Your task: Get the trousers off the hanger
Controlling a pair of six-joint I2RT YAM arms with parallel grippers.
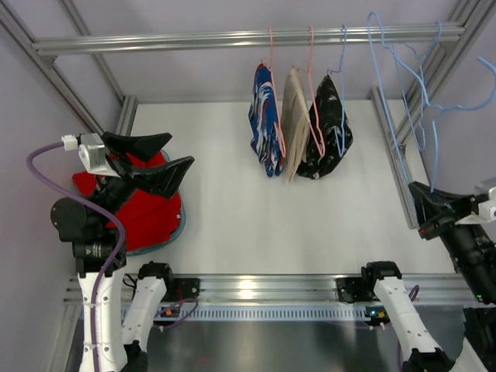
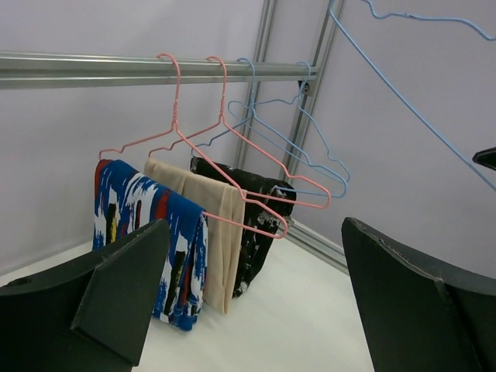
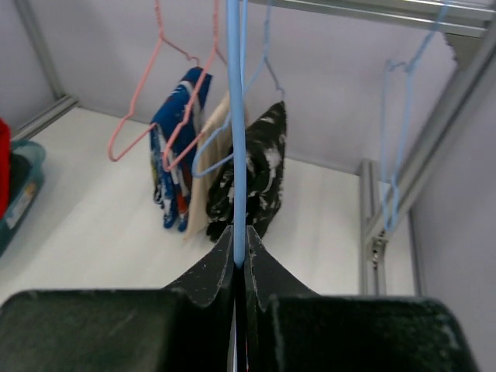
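Note:
The bright red trousers [image 1: 151, 209] lie bunched in a teal basket [image 1: 180, 226] at the left, off any hanger. My left gripper [image 1: 180, 149] hovers above them, open and empty; its wrist view [image 2: 256, 310] looks toward the rail. No plain black pair shows apart; a black pair with white flecks [image 1: 327, 128] hangs on a blue hanger [image 1: 342, 85]. My right gripper [image 1: 423, 209] at the far right is shut on the wire of an empty blue hanger [image 3: 236, 116], which rises from between the closed fingertips [image 3: 225, 256].
Blue patterned cloth [image 1: 266, 124] and beige cloth [image 1: 294, 124] hang on pink hangers [image 1: 273, 77] from the metal rail [image 1: 194, 40]. More empty blue hangers [image 1: 422, 108] hang at the rail's right end. Aluminium frame posts [image 1: 391, 155] border the white table.

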